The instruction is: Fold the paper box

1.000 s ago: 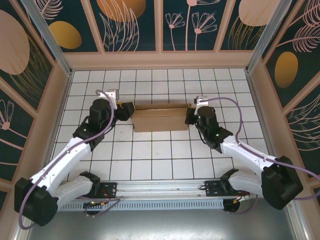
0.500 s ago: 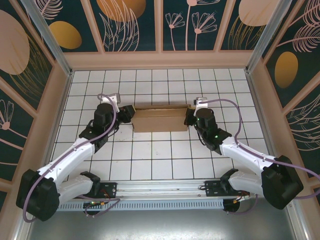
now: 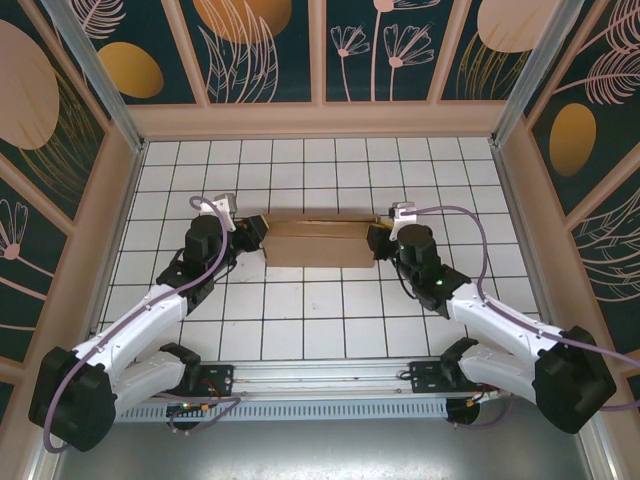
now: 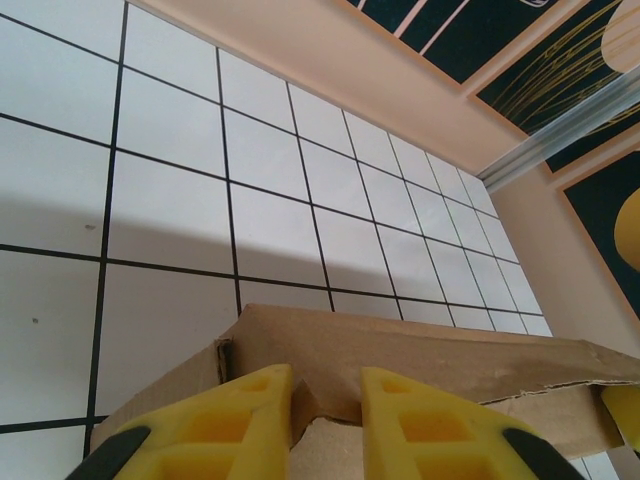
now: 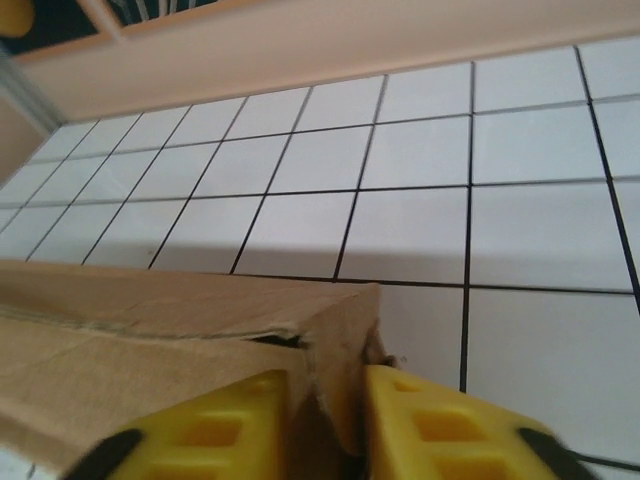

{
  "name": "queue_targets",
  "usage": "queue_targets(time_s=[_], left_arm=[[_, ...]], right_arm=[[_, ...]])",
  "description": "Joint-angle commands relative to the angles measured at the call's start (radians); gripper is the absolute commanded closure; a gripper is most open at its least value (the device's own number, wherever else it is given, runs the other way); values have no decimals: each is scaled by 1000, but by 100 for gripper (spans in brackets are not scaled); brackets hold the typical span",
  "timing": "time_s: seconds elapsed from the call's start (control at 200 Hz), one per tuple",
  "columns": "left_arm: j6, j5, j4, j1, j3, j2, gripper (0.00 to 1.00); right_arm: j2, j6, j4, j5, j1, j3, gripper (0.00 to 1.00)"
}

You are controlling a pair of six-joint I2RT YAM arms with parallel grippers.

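The paper box (image 3: 315, 240) is a brown cardboard piece lying mid-table, long side running left to right, its walls partly raised. My left gripper (image 3: 258, 232) is at its left end. In the left wrist view the yellow fingers (image 4: 250, 400) are closed in on a folded cardboard corner (image 4: 310, 395) of the box (image 4: 430, 345). My right gripper (image 3: 375, 240) is at the box's right end. There the jaws (image 5: 327, 385) straddle the upright end wall (image 5: 345, 340), with a dark gap beside the left finger (image 5: 240, 420).
White tiled floor (image 3: 320, 310) lies in front of and behind the box. Tan walls (image 3: 320, 120) ring the table at the back and sides. Both arm bases sit on the rail (image 3: 320, 380) at the near edge.
My left gripper has moved in on the box's left end and closed on its corner. The right jaws, shut on the end wall before, have parted.
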Motion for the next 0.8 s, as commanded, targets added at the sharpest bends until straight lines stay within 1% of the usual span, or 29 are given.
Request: queue_targets(time_s=[0.0,0.125,0.275,0.32,0.355,0.38,0.485,0.535,0.6,0.676,0.736,0.796], left_arm=[[-9,-44,-85,-1,-30,6,77],[0,-54,-86,1,-22,16,77],[7,-62,-89,0,-19,23,77],[9,-63,-91,-1,-16,23,77],[11,-63,-92,0,-13,22,77],[13,-63,-92,-1,-14,22,77],[15,-56,-88,-1,-16,13,78],[18,-50,-85,0,-19,6,78],[17,-39,-75,-1,-36,-10,78],[16,-31,-57,-2,-65,-33,78],[13,-26,-49,-2,-82,-45,78],[13,-21,-48,-2,-91,-50,78]], right_arm=[[-15,-28,-82,-64,7,-25,63],[-38,-35,-73,-105,5,-43,57],[-92,-43,-44,-171,5,-80,56],[-118,-63,-38,-173,4,-91,55],[-139,-73,-35,-202,4,-98,53],[-155,-76,-39,-198,5,-101,50],[-221,-78,-59,-182,2,-100,45],[-253,-67,-68,-143,0,-97,43],[-298,-53,-65,-130,-1,-97,42],[-338,-38,-45,-152,-3,-102,41],[-354,-28,-25,-173,-4,-104,40],[-348,18,-19,-173,-11,-97,40]])
